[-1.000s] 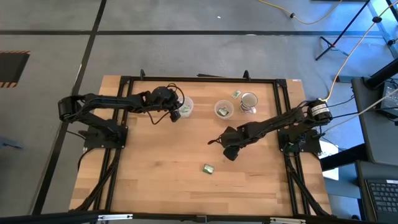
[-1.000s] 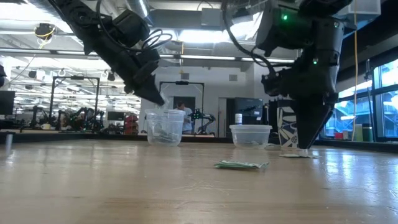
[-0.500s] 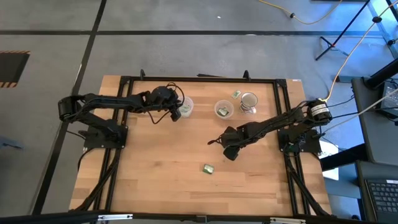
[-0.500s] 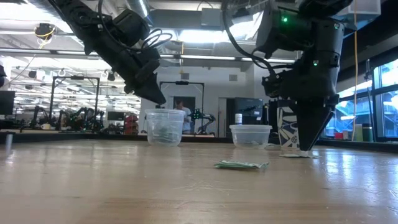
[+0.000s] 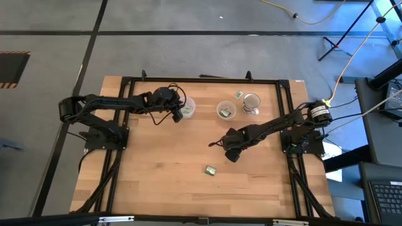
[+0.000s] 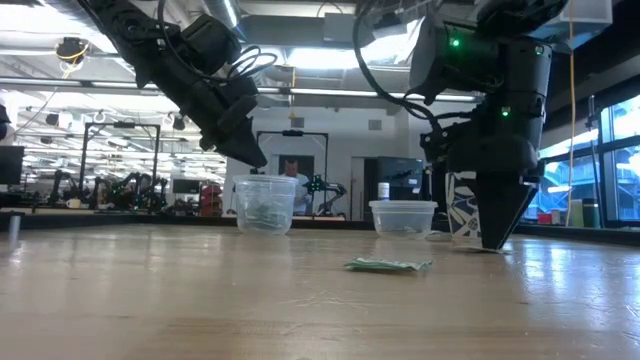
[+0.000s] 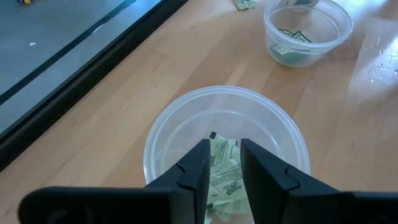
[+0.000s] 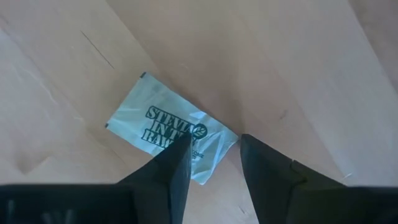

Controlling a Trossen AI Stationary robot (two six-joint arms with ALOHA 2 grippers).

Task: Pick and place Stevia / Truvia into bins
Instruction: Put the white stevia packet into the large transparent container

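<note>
My left gripper hovers open by a narrow gap over the leftmost clear cup, which holds green-and-white sachets. My right gripper points down at the table with its fingers a little apart. They stand over one end of a pale sachet that lies flat on the wood. Another sachet lies flat nearer the table's near edge. A third sachet lies by the far edge. My right gripper comes from above, pointing down. One fingertip stands over the sachet's end, and the other over bare wood beside it. The sachet lies flat on the table. Whether the fingertip touches it, I cannot tell.
Two more cups stand near the far edge: a clear middle one holding sachets, and a patterned one to its right. Black frame rails run along the table's edges. Bare wood spreads across the near half.
My right gripper has come down toward the table, and its tips now stand at the sachet beneath it. A sachet has dropped from my left gripper into the leftmost cup, and the cups have stayed where they were.
</note>
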